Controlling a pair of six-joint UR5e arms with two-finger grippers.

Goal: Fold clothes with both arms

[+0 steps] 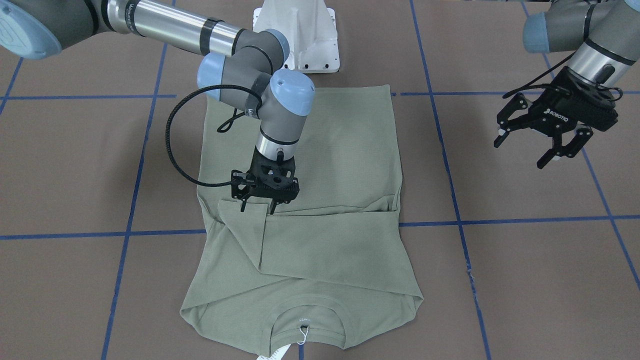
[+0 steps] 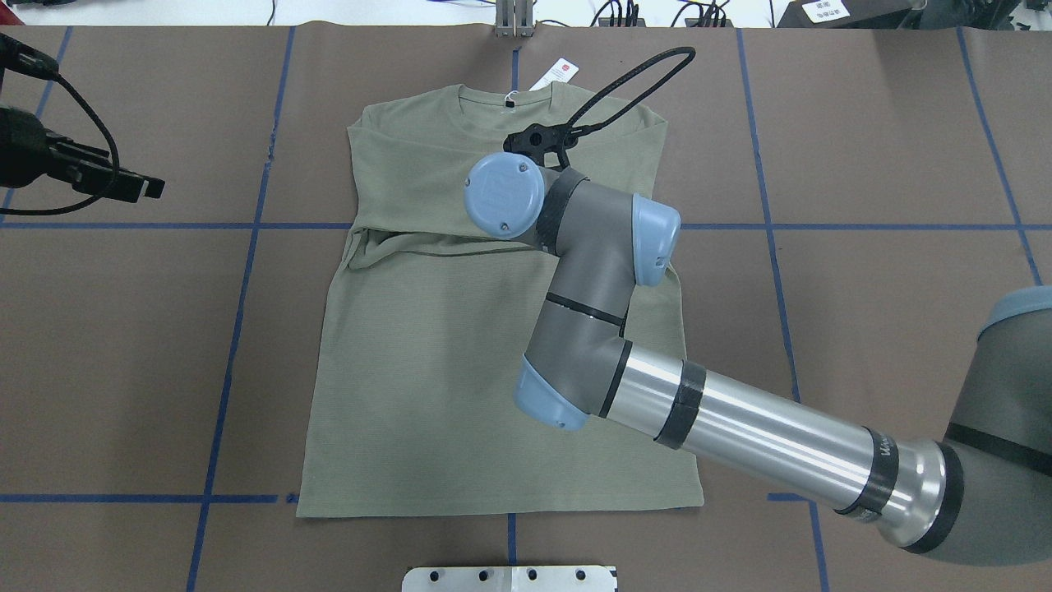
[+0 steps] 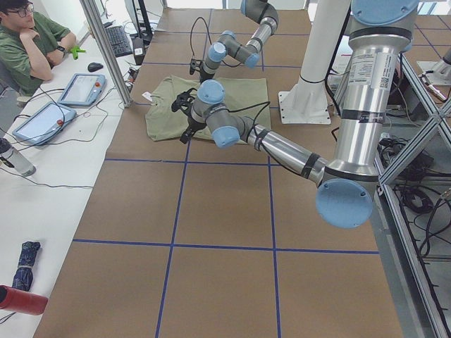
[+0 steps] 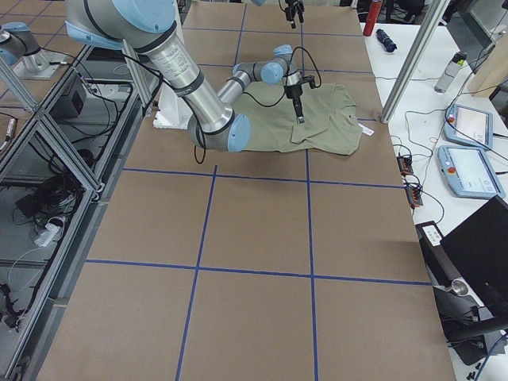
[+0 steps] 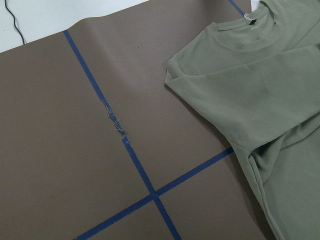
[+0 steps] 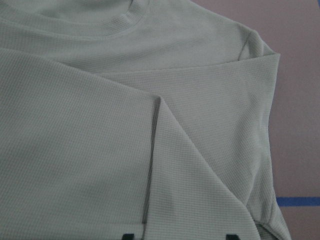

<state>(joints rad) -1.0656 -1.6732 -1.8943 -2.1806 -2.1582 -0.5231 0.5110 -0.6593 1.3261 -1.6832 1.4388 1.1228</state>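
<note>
Right gripper (image 1: pixel 257 206), jaws spread and holding nothing, points down at the cuff end of a sleeve (image 1: pixel 243 235) folded across the olive shirt (image 1: pixel 345 150). That shirt lies flat in the middle of the brown table (image 1: pixel 525 280), collar on the side away from the robot, both sleeves crossed over its upper half. Left gripper (image 1: pixel 544 139) hangs open well off to the side (too far to pin anything). My worry is that a closing pinch catches the body layer under the cuff. Lifting would then drag the folds askew.
</note>
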